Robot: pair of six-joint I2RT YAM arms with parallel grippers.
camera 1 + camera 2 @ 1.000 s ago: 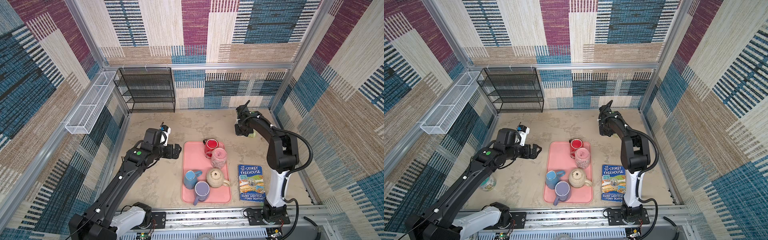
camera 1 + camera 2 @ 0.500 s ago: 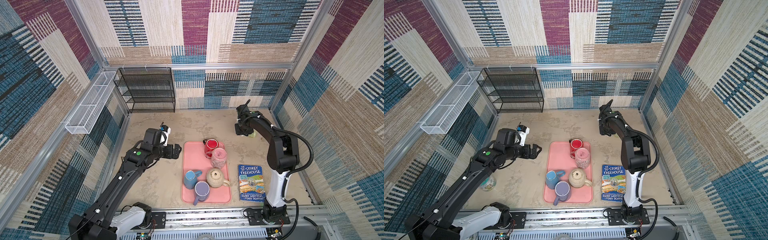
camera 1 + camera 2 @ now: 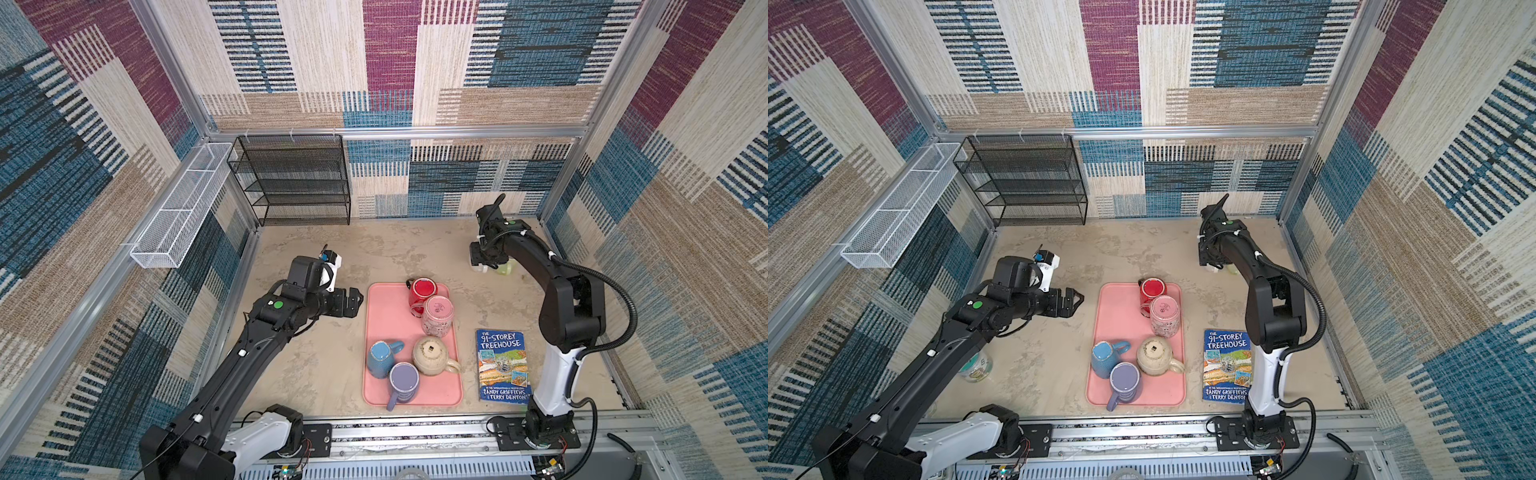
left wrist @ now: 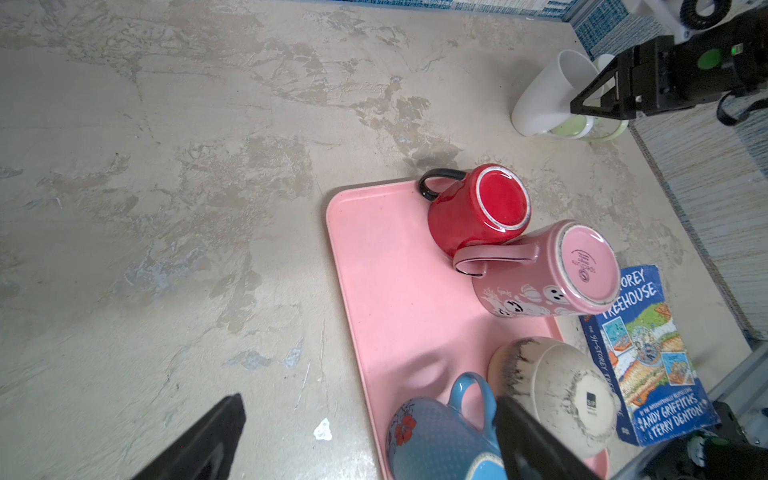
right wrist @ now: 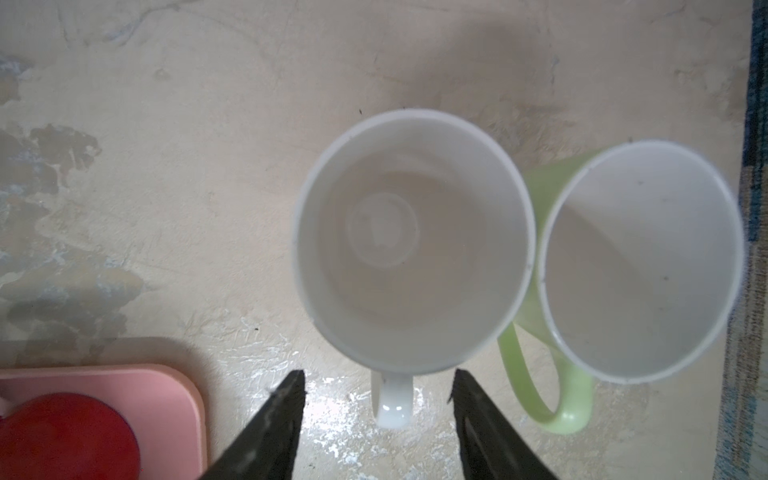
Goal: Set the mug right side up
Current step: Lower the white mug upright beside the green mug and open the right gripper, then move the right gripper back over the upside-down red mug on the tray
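**White mug upright, right tool letting go**

The white mug (image 5: 411, 241) stands mouth up on the table (image 3: 332, 257), at about 2 o'clock from the table's middle in both top views. The green mug (image 5: 640, 262), also upright, touches it at its 3 o'clock. The right tool (image 5: 378, 376) hangs just above, its jaws apart on either side of the white handle with a gap showing on each side, so nothing is gripped. The left tool (image 3: 355, 303) is spread wide and empty, hovering just off the 9 o'clock edge of the tray (image 3: 382, 316).

The mug looks like glazed ceramic: stiff, fairly heavy for its size, slick to pinch and liable to chip if dropped or knocked against its neighbour. The handle seems the surest hold, since it stops the mug swinging as it turns. Pinching the wall at the rim would also work but might slip.

On the tray the red mug (image 3: 422, 289) and pink mug (image 3: 436, 309) show their bases, so they are upside down. The other three there look the same, less surely.

Against the earlier views both arms sit almost exactly where they were. The only real change is that the right tool, closed a second ago, now has parted jaws. The white mug looks done.
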